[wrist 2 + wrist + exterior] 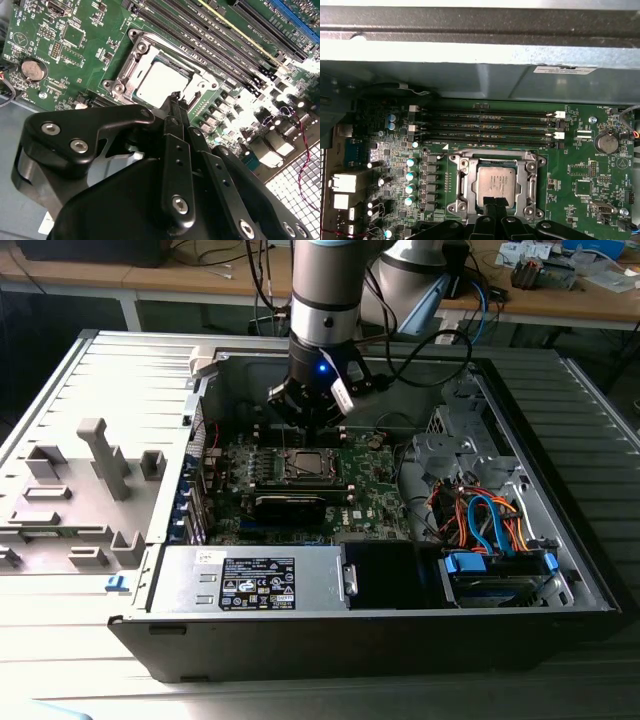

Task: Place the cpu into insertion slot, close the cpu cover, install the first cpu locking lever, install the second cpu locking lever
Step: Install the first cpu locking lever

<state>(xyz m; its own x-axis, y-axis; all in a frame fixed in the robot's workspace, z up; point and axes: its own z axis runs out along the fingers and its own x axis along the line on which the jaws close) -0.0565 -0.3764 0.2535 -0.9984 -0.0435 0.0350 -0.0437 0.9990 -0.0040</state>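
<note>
Claw (175,96) closed on nothing, tips poised above the insertion slot (455,161). The cpu (496,184) lies seated in it. The cpu cover (530,187) appears lowered around it. Judged: placement done; locking levers' status cannot be confirmed.

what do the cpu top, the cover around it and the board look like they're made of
The cpu top: likely metal, matte silvery-grey, with a soft sheen. The cpu cover: seemingly stamped sheet metal, dull silver, glinting at its edges. The motherboard: green lacquered circuit laminate, by its printed traces, probably fibreglass.
</note>
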